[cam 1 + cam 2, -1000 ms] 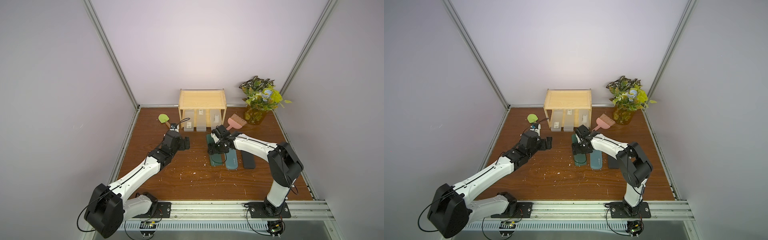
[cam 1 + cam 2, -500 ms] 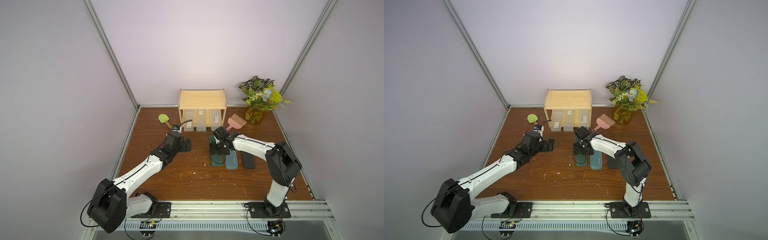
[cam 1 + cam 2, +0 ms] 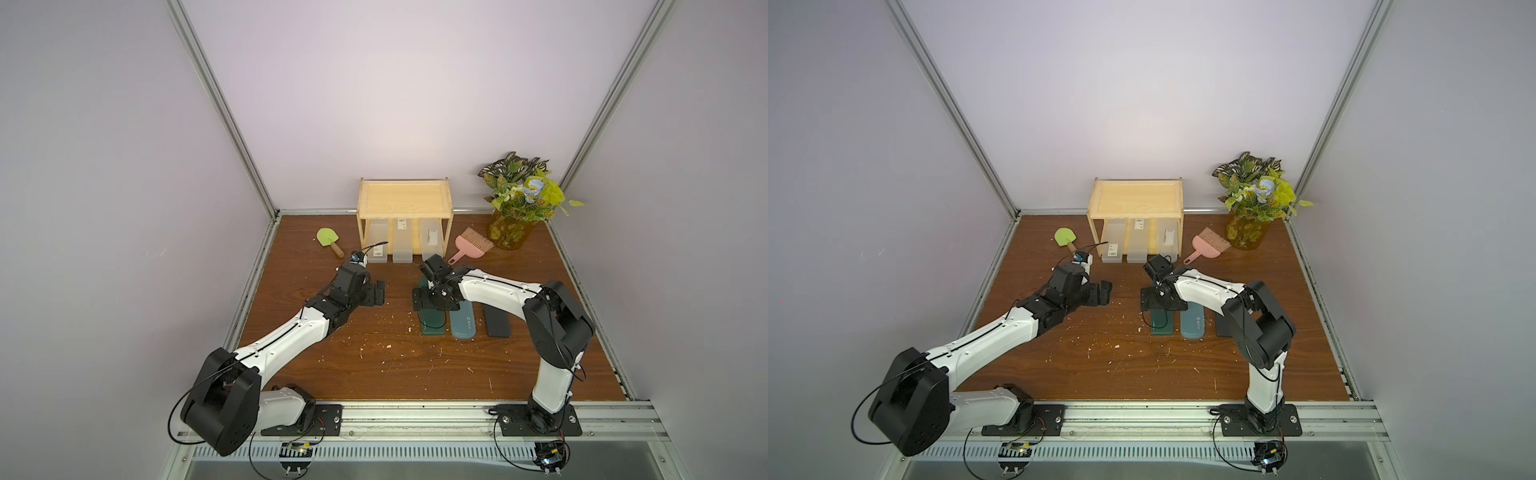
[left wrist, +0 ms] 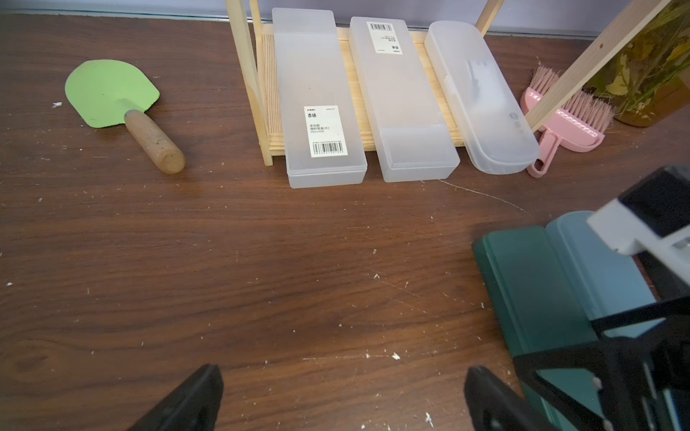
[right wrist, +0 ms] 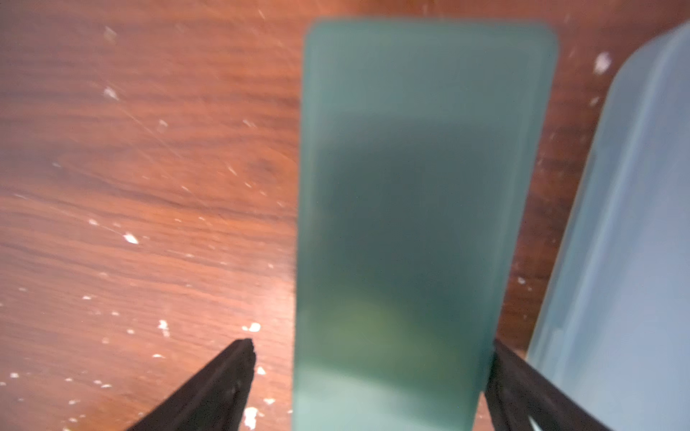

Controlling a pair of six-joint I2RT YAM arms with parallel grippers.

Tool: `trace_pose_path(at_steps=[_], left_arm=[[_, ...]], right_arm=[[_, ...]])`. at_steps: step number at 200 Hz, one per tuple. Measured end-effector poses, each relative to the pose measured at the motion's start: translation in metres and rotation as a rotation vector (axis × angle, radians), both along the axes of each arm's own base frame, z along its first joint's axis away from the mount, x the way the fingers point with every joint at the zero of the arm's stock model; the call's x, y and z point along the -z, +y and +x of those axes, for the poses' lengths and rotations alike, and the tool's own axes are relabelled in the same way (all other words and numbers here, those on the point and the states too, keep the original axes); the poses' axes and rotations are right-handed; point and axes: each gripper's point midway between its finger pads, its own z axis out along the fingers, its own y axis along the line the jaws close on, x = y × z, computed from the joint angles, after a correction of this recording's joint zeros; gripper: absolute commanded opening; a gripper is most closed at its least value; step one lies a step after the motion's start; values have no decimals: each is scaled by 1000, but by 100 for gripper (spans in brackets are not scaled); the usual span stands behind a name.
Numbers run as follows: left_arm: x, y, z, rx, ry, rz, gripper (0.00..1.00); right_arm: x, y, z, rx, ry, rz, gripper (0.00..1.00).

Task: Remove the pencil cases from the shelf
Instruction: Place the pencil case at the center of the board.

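The wooden shelf (image 3: 405, 203) stands at the back, and three frosted pencil cases (image 4: 317, 104) (image 4: 403, 93) (image 4: 481, 100) jut from its lower tier. Dark green (image 3: 432, 322), teal blue (image 3: 462, 324) and black (image 3: 496, 323) cases lie side by side on the table. My right gripper (image 5: 369, 358) is open and straddles the far end of the dark green case (image 5: 410, 186), with a gap at one finger. My left gripper (image 4: 343, 377) hangs open and empty over bare table, short of the shelf and left of the green case (image 4: 530, 291).
A green spatula (image 3: 328, 241) lies left of the shelf. A pink hand brush (image 3: 471, 245) and a vase of flowers (image 3: 519, 203) are to its right. White crumbs dot the brown table (image 3: 374, 357). Walls close in on three sides.
My right gripper has opened and let go of the dark green case, which now rests on the table. My left arm has edged slightly rightward, its gripper still open.
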Motion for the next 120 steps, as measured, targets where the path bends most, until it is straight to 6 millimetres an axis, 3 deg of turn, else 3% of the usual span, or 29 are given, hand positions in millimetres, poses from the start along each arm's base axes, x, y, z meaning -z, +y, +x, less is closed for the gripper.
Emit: trace_pose_path(at_steps=[16, 39, 61, 81, 93, 103, 120], left_arm=[[1, 1, 1, -9, 1, 4, 100], [4, 3, 5, -30, 12, 21, 100], [1, 0, 17, -56, 8, 41, 100], [-8, -10, 33, -66, -14, 52, 100], [-13, -17, 45, -75, -26, 56, 100], [-17, -23, 57, -83, -36, 57, 100], [-20, -30, 73, -101, -45, 57, 100]], right_arm=[[-30, 12, 9, -16, -66, 28, 99], [-103, 24, 15, -50, -220, 119, 99], [-176, 17, 9, -64, -377, 205, 99], [-221, 2, 3, -63, -483, 251, 99], [-233, -5, 4, -59, -520, 259, 99], [-231, -9, 7, -58, -528, 253, 99], [-202, -12, 11, -63, -489, 215, 99]])
